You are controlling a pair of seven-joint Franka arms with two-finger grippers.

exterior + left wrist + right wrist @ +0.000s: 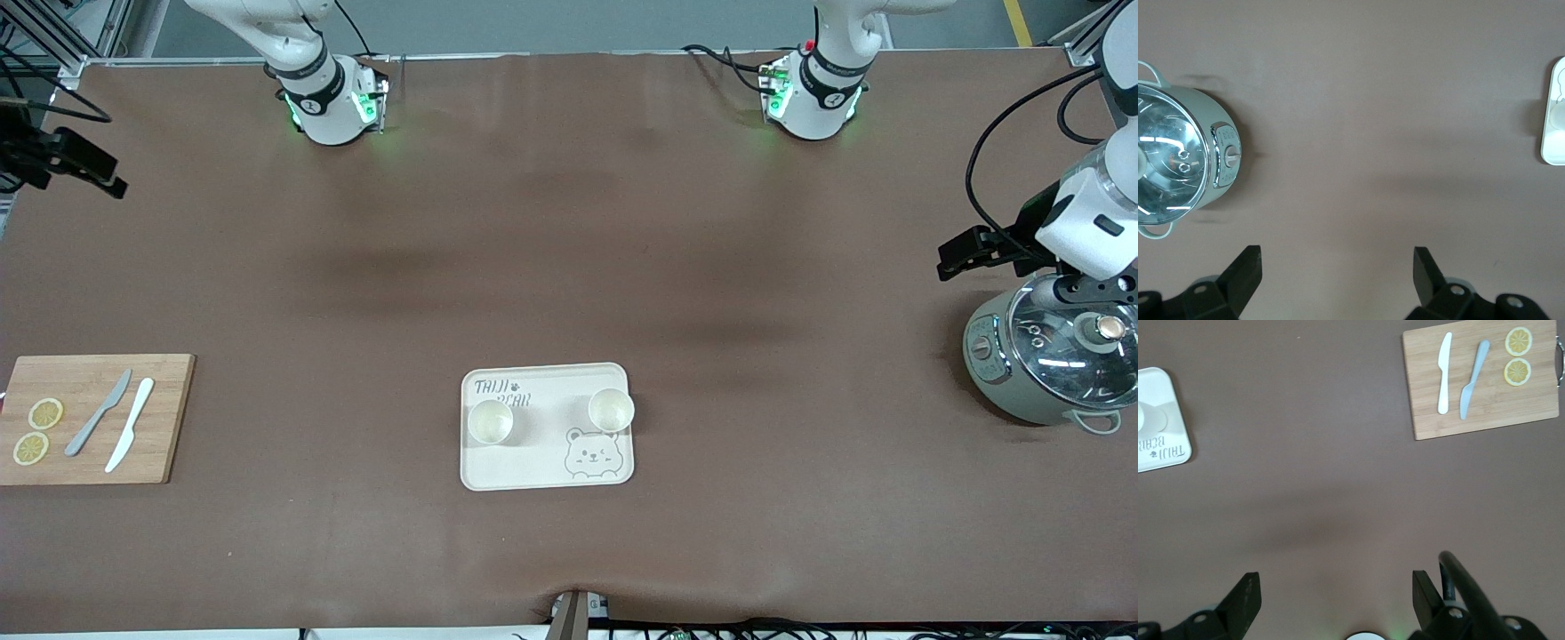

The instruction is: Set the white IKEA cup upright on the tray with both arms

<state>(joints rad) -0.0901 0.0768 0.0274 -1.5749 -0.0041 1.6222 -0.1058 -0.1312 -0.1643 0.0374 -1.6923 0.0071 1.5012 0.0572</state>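
Cups [491,421] upright on tray [533,467], claws [1337,267] agape

Left black two-finger gripper [1337,273] jaws spread wide, pointing straight down, nothing between the fingers; right black two-finger gripper [1337,593] same pose, also wide apart and holding nothing, both held high

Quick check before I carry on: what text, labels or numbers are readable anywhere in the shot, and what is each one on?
"TAIJI BEAR": grey lettering on the tray, partly covered by a cup in the front view; legible upside down in the right wrist view.
Cooker control panel: markings too small to read.
Arm bases: small marks, unreadable.
Cutting board, knives, lemon slices: no text visible.
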